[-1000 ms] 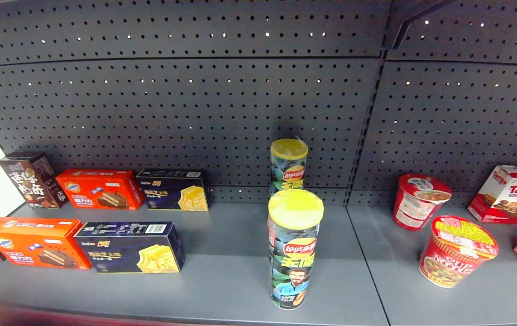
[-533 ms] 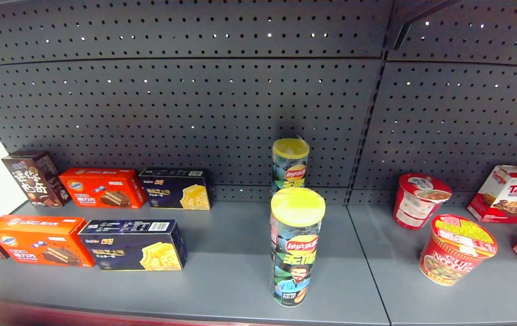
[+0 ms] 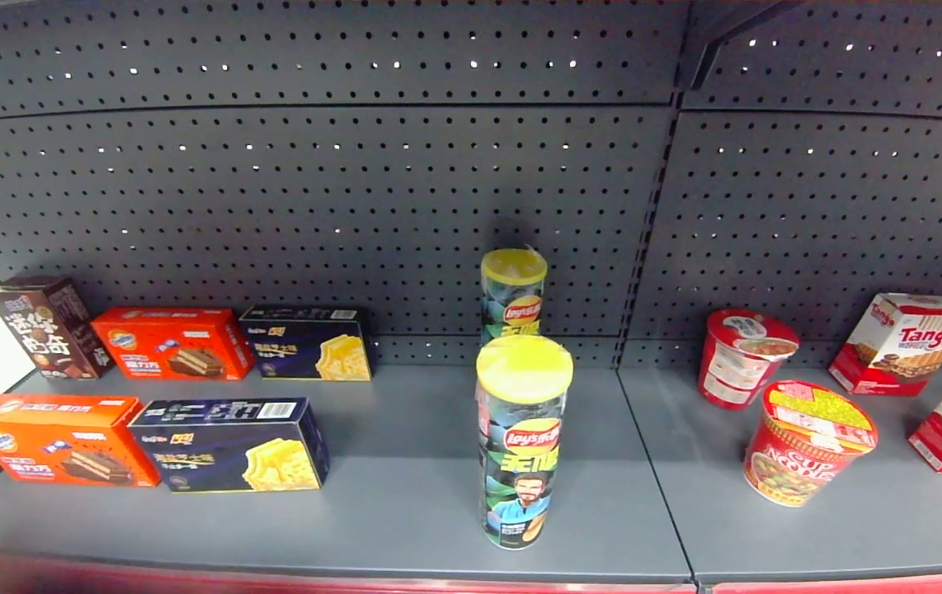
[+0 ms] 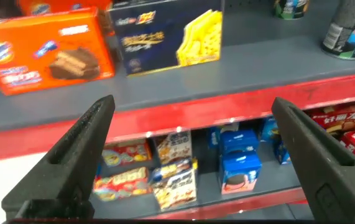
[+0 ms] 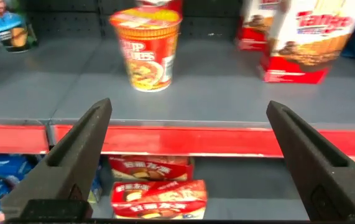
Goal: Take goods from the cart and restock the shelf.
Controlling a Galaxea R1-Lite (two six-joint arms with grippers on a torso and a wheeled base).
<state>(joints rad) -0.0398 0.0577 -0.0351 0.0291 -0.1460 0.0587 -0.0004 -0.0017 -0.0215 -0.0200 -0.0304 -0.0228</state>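
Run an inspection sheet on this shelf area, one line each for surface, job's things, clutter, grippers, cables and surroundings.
Surface: grey shelf with a red front edge, partly stocked.
Job's things: front can and rear can upright, one behind the other; front cup and rear cup to their right; boxes in two rows at left, among them orange box beside navy box; wafer box at far right.
Clutter: nothing seen.
Grippers: left gripper open and empty, before the shelf's edge; right gripper likewise.
Cables: nothing seen.
Surroundings: pegboard behind; lower packs beneath the shelf.
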